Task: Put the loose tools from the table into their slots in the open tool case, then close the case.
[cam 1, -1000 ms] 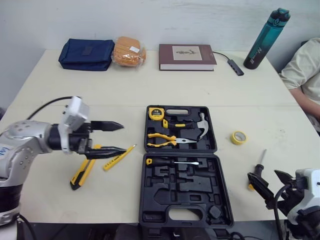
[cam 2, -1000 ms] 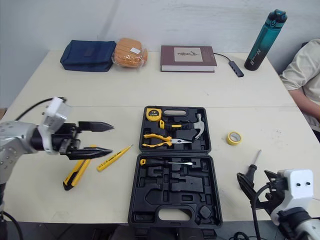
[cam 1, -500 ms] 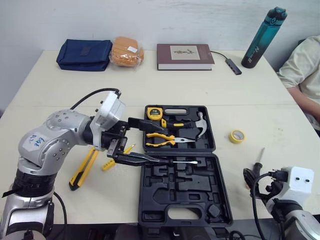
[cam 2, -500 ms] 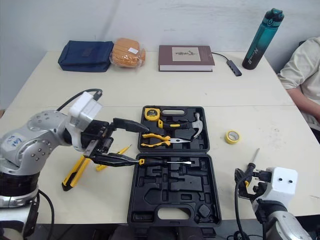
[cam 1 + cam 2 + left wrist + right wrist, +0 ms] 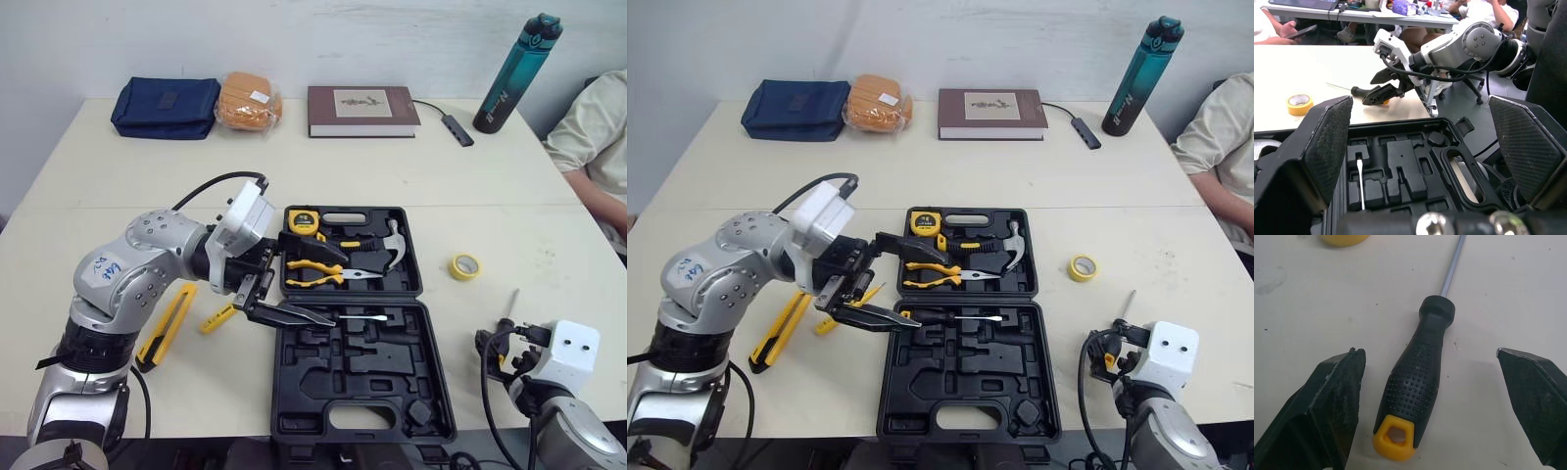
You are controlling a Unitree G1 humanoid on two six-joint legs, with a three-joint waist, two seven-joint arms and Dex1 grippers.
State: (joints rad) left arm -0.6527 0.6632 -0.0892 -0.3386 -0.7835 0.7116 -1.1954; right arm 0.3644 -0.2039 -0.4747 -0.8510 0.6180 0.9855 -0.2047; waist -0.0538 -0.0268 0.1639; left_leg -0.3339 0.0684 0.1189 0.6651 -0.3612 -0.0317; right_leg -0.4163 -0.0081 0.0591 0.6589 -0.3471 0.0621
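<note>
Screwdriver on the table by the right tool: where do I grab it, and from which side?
Take the screwdriver by its thick, textured black handle, coming in at a slant from the yellow end. It lies flat on the table, handle between the open fingers of the right tool; the shaft is thin.

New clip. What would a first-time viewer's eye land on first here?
The open black tool case in the middle of the table, with the left gripper spread open over its left side. Next, the right gripper, open, straddling a loose black-and-yellow screwdriver on the table to the case's right. A yellow utility knife lies loose left of the case.
</note>
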